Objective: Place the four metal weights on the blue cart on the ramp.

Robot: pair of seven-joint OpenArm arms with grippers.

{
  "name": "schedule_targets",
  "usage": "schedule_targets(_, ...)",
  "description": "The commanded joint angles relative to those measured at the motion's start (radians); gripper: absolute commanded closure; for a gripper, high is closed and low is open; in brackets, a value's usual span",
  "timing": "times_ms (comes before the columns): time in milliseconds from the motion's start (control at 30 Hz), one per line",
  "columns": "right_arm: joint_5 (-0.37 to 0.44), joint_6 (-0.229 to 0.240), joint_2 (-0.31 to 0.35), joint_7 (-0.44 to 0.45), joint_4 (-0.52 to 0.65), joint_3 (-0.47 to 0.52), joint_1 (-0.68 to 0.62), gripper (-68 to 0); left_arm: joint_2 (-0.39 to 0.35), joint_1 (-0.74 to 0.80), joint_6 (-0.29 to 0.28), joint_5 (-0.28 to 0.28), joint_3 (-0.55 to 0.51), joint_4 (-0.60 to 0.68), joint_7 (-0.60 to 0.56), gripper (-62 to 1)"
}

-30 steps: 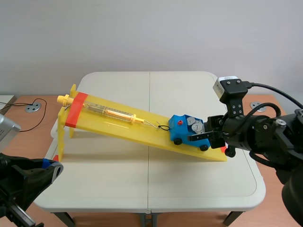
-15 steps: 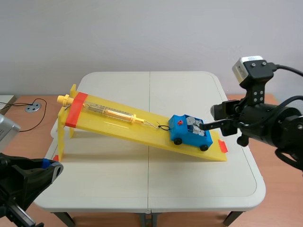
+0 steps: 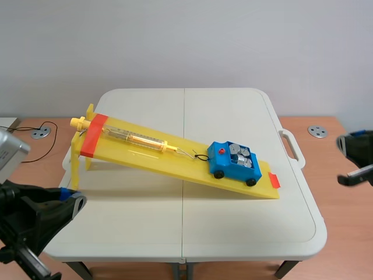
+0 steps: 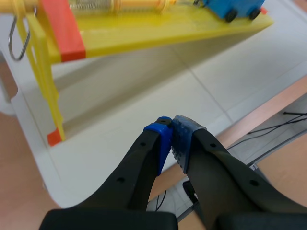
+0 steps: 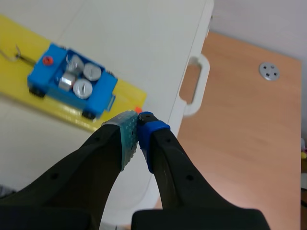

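Observation:
The blue cart stands low on the yellow ramp, hooked to a spring scale. Several silver metal weights sit in its bed; the right wrist view shows the weights inside the cart ahead of my right gripper, which is shut on nothing. That right gripper is far off at the table's right side. My left gripper is shut and empty near the table's front left corner, below the ramp's raised end. The cart shows at the ramp's lower end there.
The ramp's yellow support legs stand at the left. A white table handle juts at the right edge. A round metal disc lies on the wooden surface right of the table, another with a cable at the left.
My right arm has pulled back from the cart, up and to the right, until only its tip shows at the right edge. The cart and weights stayed put.

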Motion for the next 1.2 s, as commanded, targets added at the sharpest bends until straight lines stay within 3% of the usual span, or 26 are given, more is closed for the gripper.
schedule_targets(0, 0.075, 0.091, 0.071, 0.105, 0.078, 0.041, -0.047, -0.7, 0.063, -0.02, -0.074, -0.059, -0.015, 0.156, -0.1, -4.0)
schedule_targets(133, 0.095, 0.159, 0.079, 0.105, 0.078, 0.089, -0.15, -0.7, 0.114, -0.052, -0.079, -0.034, 0.014, 0.179, -0.1, -2.7)
schedule_targets(300, 0.098, 0.222, 0.077, 0.104, 0.078, 0.116, -0.28, -0.7, 0.166, -0.136, -0.073, 0.108, 0.105, 0.178, -0.101, -2.7)
schedule_targets(433, 0.098, 0.236, 0.07, 0.104, 0.078, 0.125, -0.371, -0.7, 0.205, -0.214, 0.001, 0.254, 0.179, 0.168, -0.101, -2.7)
schedule_targets(567, 0.082, 0.236, 0.07, 0.097, 0.077, 0.125, -0.44, -0.7, 0.235, -0.291, 0.057, 0.346, 0.22, 0.119, -0.101, -2.7)
schedule_targets(900, 0.034, 0.236, 0.07, 0.094, 0.074, 0.125, -0.543, -0.7, 0.265, -0.452, 0.168, 0.47, 0.282, -0.084, -0.101, -2.7)
schedule_targets(1167, 0.018, 0.236, 0.07, 0.095, 0.074, 0.125, -0.545, -0.7, 0.266, -0.533, 0.238, 0.516, 0.293, -0.2, -0.101, -2.7)
